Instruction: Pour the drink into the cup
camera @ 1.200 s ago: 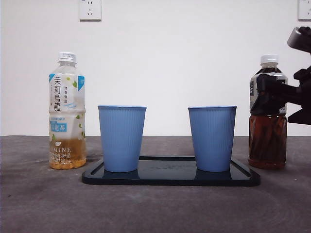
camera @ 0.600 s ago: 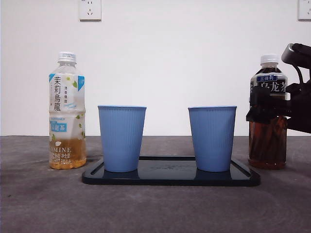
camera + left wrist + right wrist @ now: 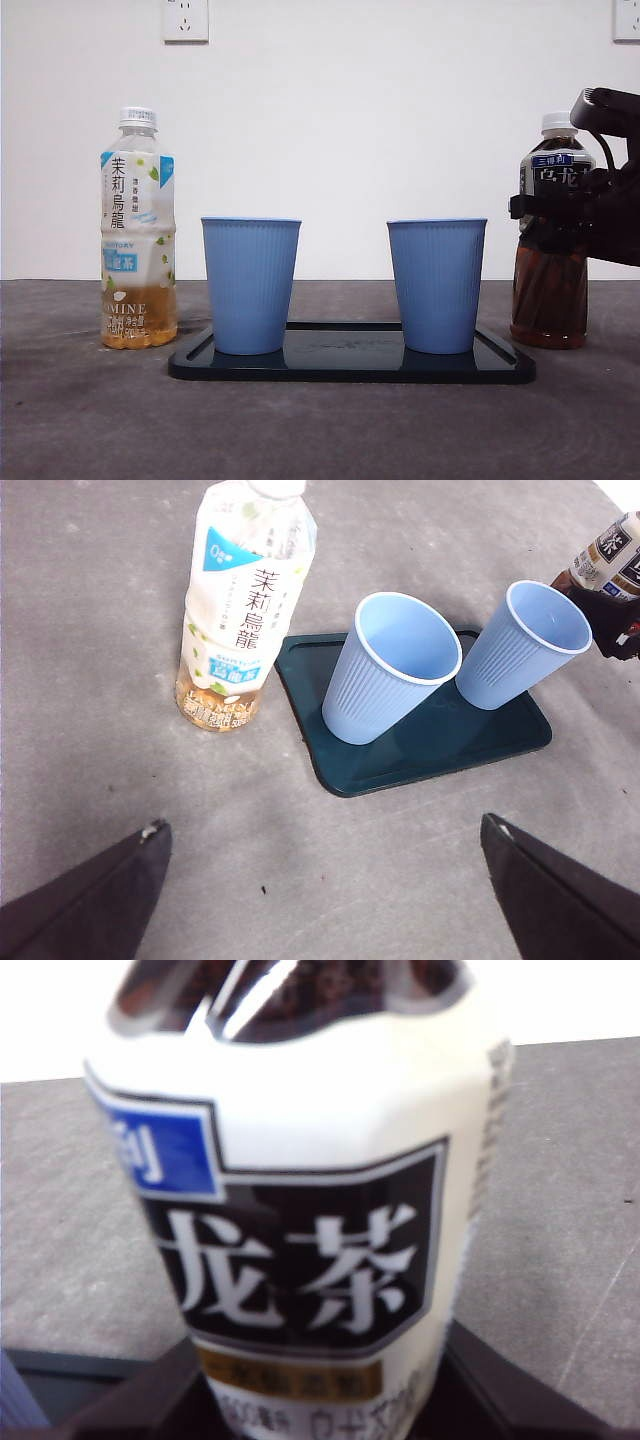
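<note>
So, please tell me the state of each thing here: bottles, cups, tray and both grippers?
Dark tea bottle: capped, upright, on the table, right gripper around it.
Jasmine tea bottle: capped, upright, partly full, untouched.
Left cup: upright on the tray, empty.
Right cup: upright on the tray, empty.
Tray: flat on the table.
Right gripper: shut on the dark tea bottle.
Left gripper: open, holding nothing.

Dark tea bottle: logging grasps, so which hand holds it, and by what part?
The right hand grips the dark tea bottle around its labelled upper body.

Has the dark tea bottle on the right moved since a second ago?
Yes. The dark tea bottle, gripped by the right gripper, has shifted slightly away from the right blue cup and tilted a little.
</note>
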Controlling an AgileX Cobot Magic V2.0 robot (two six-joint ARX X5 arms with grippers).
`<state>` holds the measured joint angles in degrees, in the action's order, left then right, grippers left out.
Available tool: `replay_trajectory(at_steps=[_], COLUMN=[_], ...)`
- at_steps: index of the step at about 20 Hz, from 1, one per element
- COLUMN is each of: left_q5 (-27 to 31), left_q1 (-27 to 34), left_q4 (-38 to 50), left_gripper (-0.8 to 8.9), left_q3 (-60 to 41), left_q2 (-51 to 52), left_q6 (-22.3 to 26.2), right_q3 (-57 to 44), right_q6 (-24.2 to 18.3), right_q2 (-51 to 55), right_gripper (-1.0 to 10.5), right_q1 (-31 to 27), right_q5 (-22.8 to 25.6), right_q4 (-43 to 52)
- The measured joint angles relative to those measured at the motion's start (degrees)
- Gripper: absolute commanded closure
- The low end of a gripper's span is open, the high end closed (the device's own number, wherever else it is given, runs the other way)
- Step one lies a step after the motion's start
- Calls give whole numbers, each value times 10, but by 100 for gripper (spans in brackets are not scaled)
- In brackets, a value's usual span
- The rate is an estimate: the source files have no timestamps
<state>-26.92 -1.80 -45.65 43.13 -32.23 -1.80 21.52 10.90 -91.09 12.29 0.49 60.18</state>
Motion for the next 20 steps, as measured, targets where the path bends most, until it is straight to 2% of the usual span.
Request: replay_trajectory(at_steps=[5,9,14,17,20], left_q5=[0,0,0,0,0], left_q1=[0,0,0,0,0], left_q4=[0,0,0,0,0], left_gripper=[316,316,316,316,316], left_q3=[0,0,0,0,0], left_q2=[0,0,0,0,0], left_q6=[0,1,4,4,4], right_q3=[-2,25,165,254,284], right_q6=[-13,-43,-144,-234,-321], right_q2=[80,179,262,265,265], right_gripper=[827,827,827,827,828], right_q1=[0,-1,-3,-2,16], right_q5=[12,28,55,68,104], right_q4=[-92,-257,-529,-688,-787])
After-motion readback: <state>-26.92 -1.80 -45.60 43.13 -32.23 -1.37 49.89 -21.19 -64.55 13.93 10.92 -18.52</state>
